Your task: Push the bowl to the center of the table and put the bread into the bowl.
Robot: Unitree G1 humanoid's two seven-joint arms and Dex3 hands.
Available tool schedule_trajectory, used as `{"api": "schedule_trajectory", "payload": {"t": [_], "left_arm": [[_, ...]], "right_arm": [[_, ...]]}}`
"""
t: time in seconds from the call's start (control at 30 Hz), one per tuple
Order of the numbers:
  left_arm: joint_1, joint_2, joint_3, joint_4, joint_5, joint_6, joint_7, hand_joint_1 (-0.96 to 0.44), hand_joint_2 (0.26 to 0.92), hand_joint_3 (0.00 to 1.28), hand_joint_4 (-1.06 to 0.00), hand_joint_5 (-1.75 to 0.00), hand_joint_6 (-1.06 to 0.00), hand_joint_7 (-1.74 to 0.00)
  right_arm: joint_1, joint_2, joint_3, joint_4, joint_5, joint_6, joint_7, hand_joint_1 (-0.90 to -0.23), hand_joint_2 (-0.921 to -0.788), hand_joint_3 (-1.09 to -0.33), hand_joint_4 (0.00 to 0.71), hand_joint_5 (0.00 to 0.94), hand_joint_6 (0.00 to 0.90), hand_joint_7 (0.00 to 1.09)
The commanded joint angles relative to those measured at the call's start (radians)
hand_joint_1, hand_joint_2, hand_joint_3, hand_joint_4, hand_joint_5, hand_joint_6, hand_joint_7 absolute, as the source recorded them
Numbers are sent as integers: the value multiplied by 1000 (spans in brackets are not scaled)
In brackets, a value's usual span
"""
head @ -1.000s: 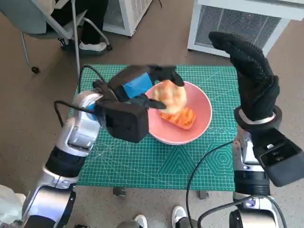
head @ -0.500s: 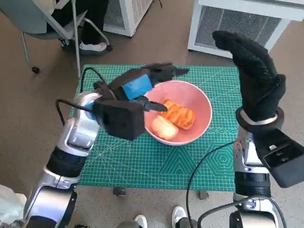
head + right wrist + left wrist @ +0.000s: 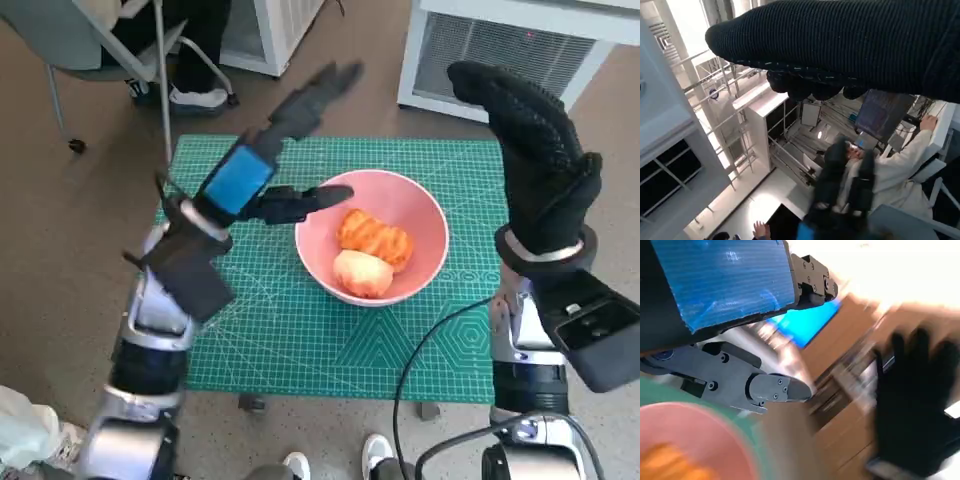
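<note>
A pink bowl [image 3: 424, 217] stands near the middle of the green cutting mat [image 3: 300, 340]. Two pieces of bread lie in it: a grilled orange one [image 3: 375, 238] and a pale round one [image 3: 362, 274]. My left hand [image 3: 270, 160] is raised above the mat, left of the bowl, fingers spread and holding nothing. In the left wrist view the bowl's rim [image 3: 715, 412] and the orange bread [image 3: 670, 465] show blurred beneath the left hand [image 3: 740, 330]. My gloved right hand [image 3: 535, 160] is held upright past the bowl's right side, empty; the same right hand [image 3: 850, 45] fills the top of the right wrist view.
A white radiator-like unit [image 3: 500, 50] stands beyond the table's far edge. A chair [image 3: 90, 50] and a person's shoe [image 3: 195, 97] are at the far left. A person in white [image 3: 900, 165] shows in the right wrist view. Shoes [image 3: 380, 455] show at the near edge.
My left hand let the pale bread drop into the bowl, then lifted up and turned with fingers spread. The right hand stayed in place.
</note>
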Motion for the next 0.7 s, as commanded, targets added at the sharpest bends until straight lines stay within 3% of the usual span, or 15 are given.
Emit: {"api": "schedule_trajectory", "payload": {"t": [0.03,0.27,0.7], "left_arm": [[32,-38,33,-8,-42,-94,45,-534,921,432,-113,-32,-203,-43],[54,-62,61,18,-48,-198,93,-539,921,446,-162,-44,-228,-56],[49,-61,82,63,-33,-269,141,-583,921,431,-191,-35,-259,-65]], "right_arm": [[-1,11,3,1,-10,7,-13,-569,-921,-809,17,475,-1,672],[-22,13,8,14,-12,0,-7,-577,-921,-796,67,393,-1,675],[-55,9,15,50,-4,-6,16,-577,-921,-790,93,351,-1,664]]}}
